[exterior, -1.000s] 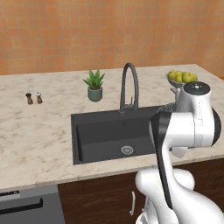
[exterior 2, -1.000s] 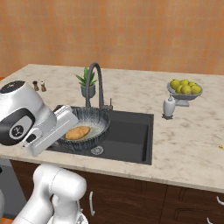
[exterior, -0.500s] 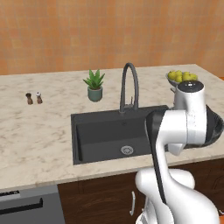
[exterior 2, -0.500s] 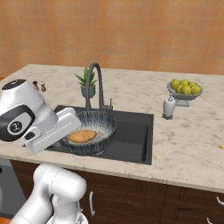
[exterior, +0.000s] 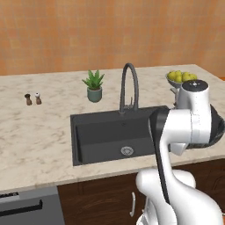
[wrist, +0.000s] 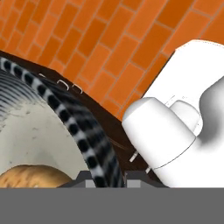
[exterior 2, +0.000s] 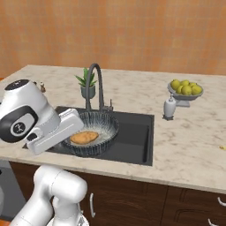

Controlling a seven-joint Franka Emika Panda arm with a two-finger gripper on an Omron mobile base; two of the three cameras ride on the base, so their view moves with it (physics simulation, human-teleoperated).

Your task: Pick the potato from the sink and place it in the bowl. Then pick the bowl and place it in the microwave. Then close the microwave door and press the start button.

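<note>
The bowl (exterior 2: 95, 132) is held up over the black sink (exterior 2: 137, 140), tilted slightly, with the potato (exterior 2: 84, 137) lying inside it on the pale floor, toward the 8 o'clock side of the bowl in the right base view. The gripper (wrist: 104, 178) is clenched on the bowl's dark streaked rim: in the hand view the fingertips sit on either side of the rim at the 6 o'clock edge, the rim sweeping away toward 10 o'clock, and the potato (wrist: 33, 177) shows as a tan lump at 7 o'clock just inside the bowl (wrist: 74, 118). In the right base view the white forearm reaches the bowl from its 9 o'clock side. The arched faucet (exterior 2: 96, 86) stands behind the bowl at 12 o'clock, with a small potted plant (exterior 2: 87, 84) just beside it. At 2 o'clock from the sink on the marble counter (exterior 2: 190, 145) stand a white soap dispenser (exterior 2: 168, 107) and a small bowl of yellow fruits (exterior 2: 185, 89). In the left base view the sink basin (exterior: 110, 136) with its steel drain (exterior: 127, 150) lies at centre, and two small shakers (exterior: 33, 99) stand at 9 o'clock.
</note>
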